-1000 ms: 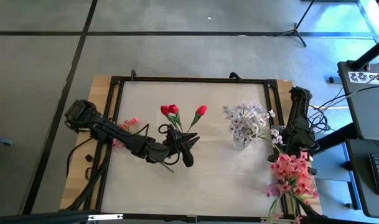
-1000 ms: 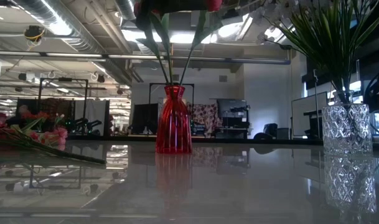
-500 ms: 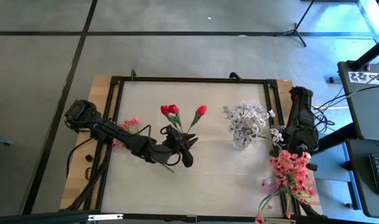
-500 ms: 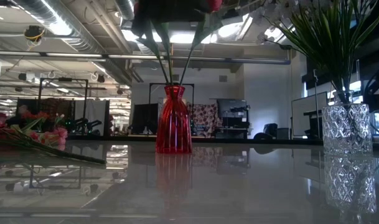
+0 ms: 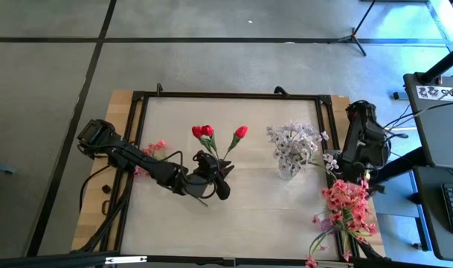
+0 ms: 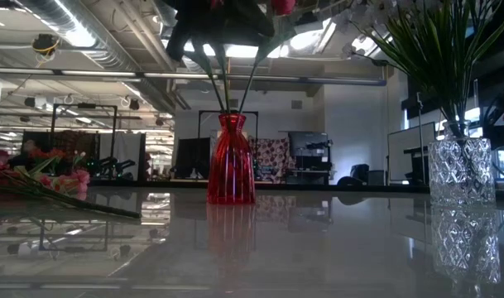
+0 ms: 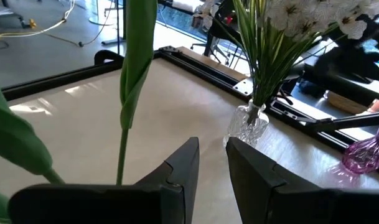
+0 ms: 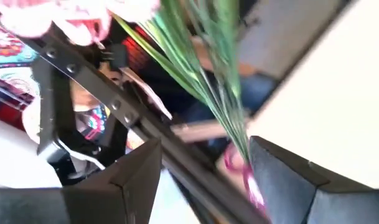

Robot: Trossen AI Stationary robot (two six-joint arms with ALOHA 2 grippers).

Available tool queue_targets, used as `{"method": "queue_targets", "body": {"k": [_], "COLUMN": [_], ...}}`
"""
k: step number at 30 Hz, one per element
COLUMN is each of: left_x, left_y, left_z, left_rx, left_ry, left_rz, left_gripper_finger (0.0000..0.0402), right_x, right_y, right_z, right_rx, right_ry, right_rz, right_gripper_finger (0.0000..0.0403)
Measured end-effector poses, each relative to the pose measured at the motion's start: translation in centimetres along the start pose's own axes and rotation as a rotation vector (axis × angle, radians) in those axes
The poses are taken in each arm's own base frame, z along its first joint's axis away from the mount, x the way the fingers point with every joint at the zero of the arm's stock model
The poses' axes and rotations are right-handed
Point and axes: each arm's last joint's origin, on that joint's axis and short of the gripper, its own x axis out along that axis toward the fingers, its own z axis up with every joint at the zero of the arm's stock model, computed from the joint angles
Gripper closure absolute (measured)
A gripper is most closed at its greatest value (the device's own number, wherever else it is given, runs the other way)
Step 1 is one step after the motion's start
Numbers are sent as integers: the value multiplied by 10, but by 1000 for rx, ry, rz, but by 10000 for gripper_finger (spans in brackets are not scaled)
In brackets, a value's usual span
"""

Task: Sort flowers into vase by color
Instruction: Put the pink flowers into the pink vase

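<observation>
Above the table, seen from overhead, the left gripper (image 5: 220, 179) hangs just beside the red vase (image 5: 203, 161), on the side toward the table's front edge; red tulip blooms (image 5: 203, 132) fan out of that vase toward the far edge. Well to the right of the red vase stands the clear vase (image 5: 288, 170) full of white sprigs (image 5: 294, 140). Farther from the red vase, at the table's right rim, the right gripper (image 5: 357, 177) sits over a spray of pink blossoms (image 5: 347, 202). One pink sprig (image 5: 153, 147) lies on the opposite side of the red vase, near the left rail. At table height, the red vase (image 6: 230, 159) stands upright with green stems rising from it, the cut-glass clear vase (image 6: 459, 172) well apart from it. From the left wrist, the fingers (image 7: 180, 171) stand slightly parted, pinching nothing, a green stem (image 7: 123, 143) just beside them. From the right wrist, the fingers (image 8: 135, 168) are spread, green stems (image 8: 211, 74) running between them toward a purple vase (image 8: 242, 171).
</observation>
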Motion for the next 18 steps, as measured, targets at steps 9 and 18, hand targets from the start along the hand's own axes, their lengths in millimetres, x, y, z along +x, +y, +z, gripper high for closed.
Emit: {"method": "queue_targets", "body": {"k": [9,18], "left_x": [-6,-43], "left_y": [-6,-6], "left_z": [-4,5], "left_rx": [7,21], "left_ry": [51,94], "left_rz": [-82,-104], "left_gripper_finger": [319,319], "right_x": [-61,-136], "right_y": [11,30], "right_z": [5,27], "right_rx": [219,179], "right_ry": [175,-55], "right_rz": [-196,-299], "right_gripper_finger": [162,162]}}
